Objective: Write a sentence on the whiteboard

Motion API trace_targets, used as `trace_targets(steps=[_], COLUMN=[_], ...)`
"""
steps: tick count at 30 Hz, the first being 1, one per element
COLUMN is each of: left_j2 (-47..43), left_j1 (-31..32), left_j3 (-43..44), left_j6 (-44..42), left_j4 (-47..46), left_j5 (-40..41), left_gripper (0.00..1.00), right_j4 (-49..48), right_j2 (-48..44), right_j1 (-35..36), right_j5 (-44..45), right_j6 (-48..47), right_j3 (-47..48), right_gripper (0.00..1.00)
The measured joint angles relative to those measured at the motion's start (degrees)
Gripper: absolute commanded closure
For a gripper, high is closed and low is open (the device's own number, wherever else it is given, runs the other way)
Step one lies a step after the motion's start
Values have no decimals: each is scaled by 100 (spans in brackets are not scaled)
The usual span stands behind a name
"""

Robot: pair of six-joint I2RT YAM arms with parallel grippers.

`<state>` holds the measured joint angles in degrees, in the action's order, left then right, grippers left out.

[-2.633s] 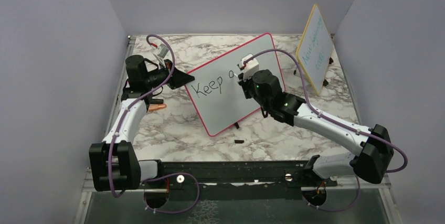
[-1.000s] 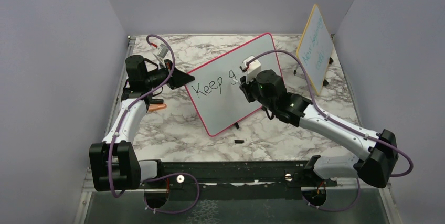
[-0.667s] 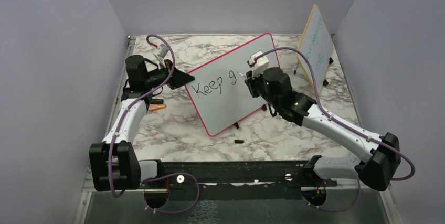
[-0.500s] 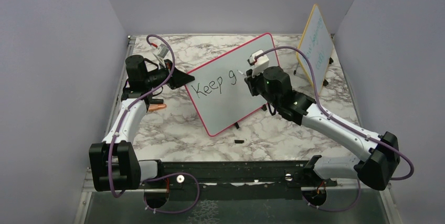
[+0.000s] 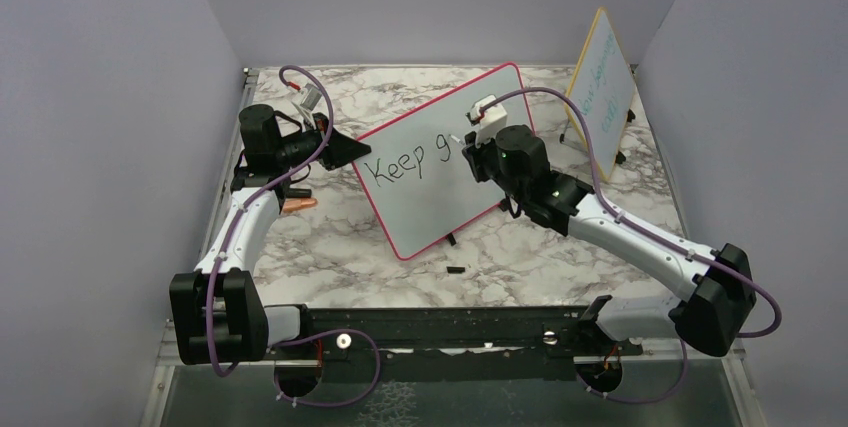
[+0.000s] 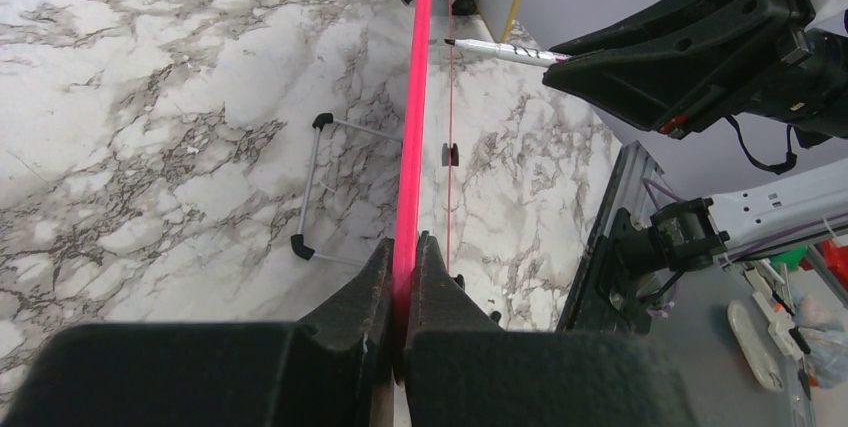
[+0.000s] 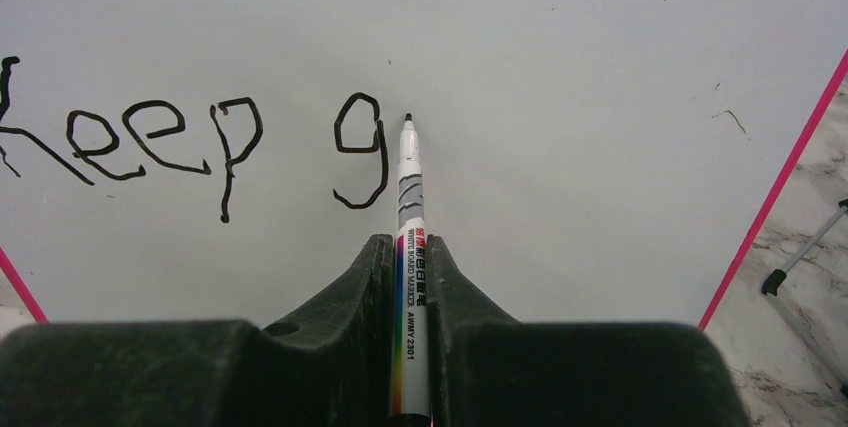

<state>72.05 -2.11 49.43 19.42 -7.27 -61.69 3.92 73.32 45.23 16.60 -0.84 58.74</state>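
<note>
1. The whiteboard was propped at a tilt near the middle of the worktop, with its pink-red frame seen edge-on from the left wrist.
2. The left claw was clamped tight on the whiteboard's frame at its left edge, with both fingers pressed against the pink-red strip.
3. The right claw was closed on a marker, which was held by its barrel with the tip pointed at the whiteboard's face.
4. Only part of the sentence was found on the whiteboard: "Keep" followed by a lone "g", in black, along the upper half of the face.
5. The marker's tip was placed just right of the top of the "g", at the whiteboard's surface; whether it actually touched could not be told.
6. A wire stand was seen behind the whiteboard, resting on the worktop.
7. A smaller yellow-framed board was stood to the right of the whiteboard, apart from it.
8. A small black piece was left lying on the worktop just in front of the whiteboard's near edge.
</note>
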Motion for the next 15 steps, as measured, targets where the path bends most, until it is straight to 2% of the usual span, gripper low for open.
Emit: trace_targets(steps=[15], left_j2=[0], left_j1=[0], left_j3=[7], left_j6=[-7], left_j4=[13], left_j5=[0], left_gripper=[100], right_j4=[-131], right_j2=[57], right_j1=[-35], right_j5=[-105], right_j6=[0], right_j3=[2], right_gripper=[100])
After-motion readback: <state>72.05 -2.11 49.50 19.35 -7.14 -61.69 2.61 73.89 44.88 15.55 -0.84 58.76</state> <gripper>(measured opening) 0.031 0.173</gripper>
